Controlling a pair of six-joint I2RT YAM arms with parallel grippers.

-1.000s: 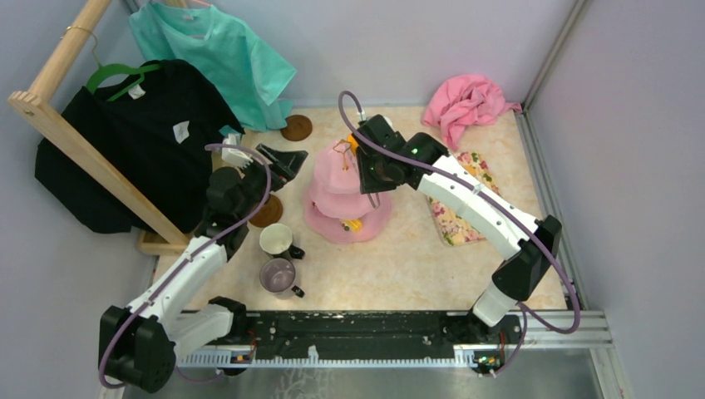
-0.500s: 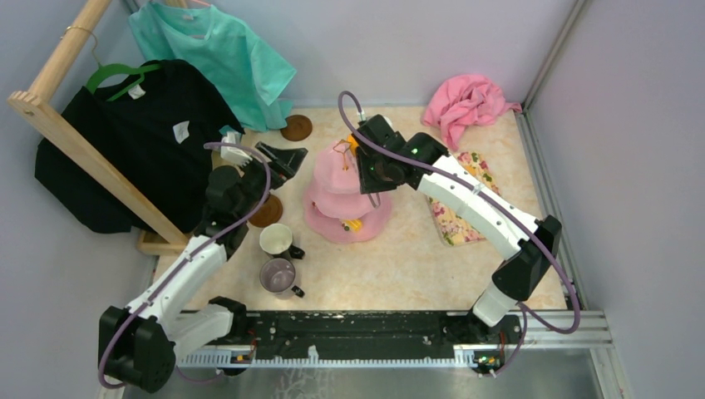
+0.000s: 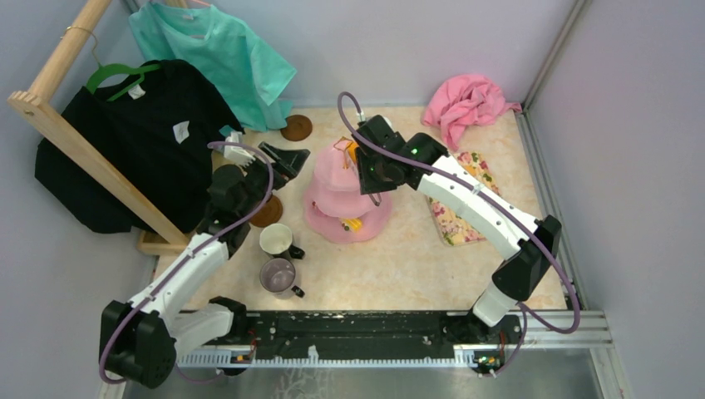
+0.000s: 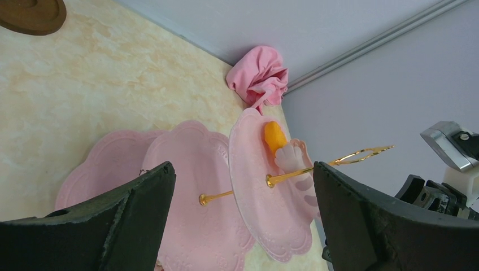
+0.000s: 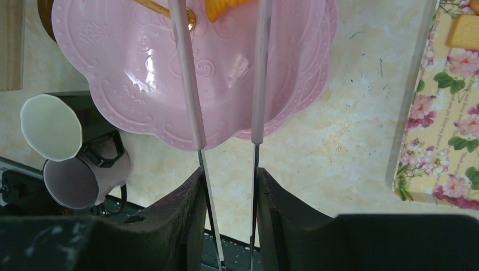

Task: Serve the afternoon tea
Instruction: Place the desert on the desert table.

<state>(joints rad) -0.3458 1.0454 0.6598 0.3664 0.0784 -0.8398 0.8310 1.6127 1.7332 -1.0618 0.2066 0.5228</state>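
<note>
Top external view: the pink three-tier cake stand [image 3: 331, 202] stands mid-table, gold loop upright. A yellow snack [image 3: 353, 224] lies on its bottom tier at 5 o'clock. In the left wrist view an orange snack [image 4: 273, 137] lies on the top tier and the middle tier looks bare.

The right wrist view shows that orange snack between the two arms of a pair of pink-handled tongs [image 5: 191, 84], at the frame's upper edge. I cannot tell whether the tips are pinching it or have let it go.

The right gripper [image 5: 229, 175] has its fingers pressed against the tongs' metal ends and holds them. It hangs over the stand at about 2 o'clock from the centre post.

Outward, the white mug [image 3: 275, 238] and the grey-purple mug [image 3: 278, 274] sit side by side at 7 o'clock from the stand, neither on a saucer. One brown saucer [image 3: 266, 213] lies at 8 o'clock and another [image 3: 296, 127] at 11 o'clock.

The left gripper [image 3: 278, 162] hovers at 10 o'clock, spread wide and empty.

On the floral mat [image 3: 460, 218] at 3 o'clock, what looks like a tan biscuit [image 5: 464, 31] waits.

By my reading, serving is partly done. More snacks and pairing the mugs with saucers remain.
</note>
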